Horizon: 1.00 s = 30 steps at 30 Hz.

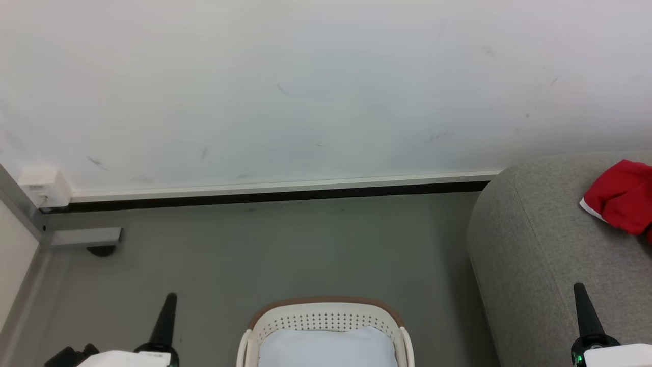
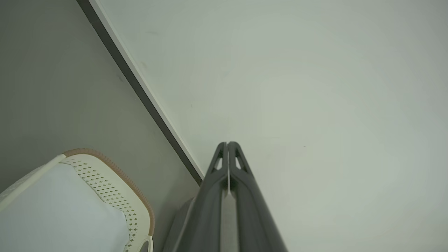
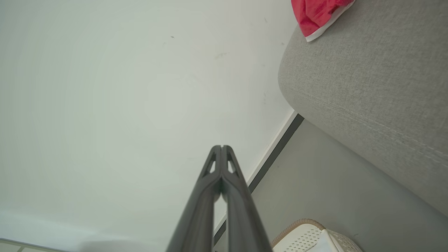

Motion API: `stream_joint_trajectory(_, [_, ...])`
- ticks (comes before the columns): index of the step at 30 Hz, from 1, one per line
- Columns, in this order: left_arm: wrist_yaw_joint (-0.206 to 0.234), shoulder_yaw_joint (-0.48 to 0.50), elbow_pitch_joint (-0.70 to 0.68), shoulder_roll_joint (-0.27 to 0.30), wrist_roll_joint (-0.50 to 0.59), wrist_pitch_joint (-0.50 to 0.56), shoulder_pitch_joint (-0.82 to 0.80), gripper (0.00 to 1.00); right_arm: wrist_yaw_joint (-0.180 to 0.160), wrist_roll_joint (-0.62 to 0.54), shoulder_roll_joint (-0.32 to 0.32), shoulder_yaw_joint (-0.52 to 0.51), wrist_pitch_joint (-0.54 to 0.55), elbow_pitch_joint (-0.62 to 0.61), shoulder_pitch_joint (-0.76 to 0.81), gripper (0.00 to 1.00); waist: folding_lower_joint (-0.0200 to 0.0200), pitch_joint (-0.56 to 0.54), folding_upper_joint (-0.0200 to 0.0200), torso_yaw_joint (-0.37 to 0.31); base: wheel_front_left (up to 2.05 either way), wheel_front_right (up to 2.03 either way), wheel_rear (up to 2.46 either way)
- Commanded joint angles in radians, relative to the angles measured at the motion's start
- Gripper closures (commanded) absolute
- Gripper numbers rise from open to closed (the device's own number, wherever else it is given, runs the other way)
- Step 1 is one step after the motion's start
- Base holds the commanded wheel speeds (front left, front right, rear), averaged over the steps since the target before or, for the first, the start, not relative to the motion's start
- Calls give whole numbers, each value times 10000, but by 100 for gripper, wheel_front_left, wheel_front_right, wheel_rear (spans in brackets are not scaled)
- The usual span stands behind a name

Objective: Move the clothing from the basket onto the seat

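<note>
Fingers together, left gripper and right gripper; one red garment on seat, one white fabric in basket

The wall is a plain off-white, flecked with a few faint dark scuffs. Along its foot runs a white skirting strip over a black band. The floor is a flat, dull grey-green. The basket is cream-white, its wall dotted with rows of small holes, its rim a warm brown. The fabric inside it is a pale bluish white with no pattern. The seat is light grey with a fine woven fleck. The garment on it is bright red with a white edge. The left gripper and right gripper have black fingers, and a small green light glows at the right one's base.
</note>
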Motion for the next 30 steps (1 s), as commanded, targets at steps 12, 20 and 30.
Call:
stream_joint_trajectory(12, [-171,250,-70,-13,-1222,341,-274,100,-14,1248,-101,-121,337,-144,-247,100,-1,38,-1,84,0,0,0])
stream_joint_trajectory(20, [-237,355,-63,-29,-1850,527,-354,100,-16,1904,-105,-169,509,-180,-273,100,-1,63,-1,138,0,0,0])
stream_joint_trajectory(30, [-318,490,-54,-53,-2565,707,-440,100,-18,2665,-107,-227,705,-216,-296,100,-1,93,-1,204,0,0,0])
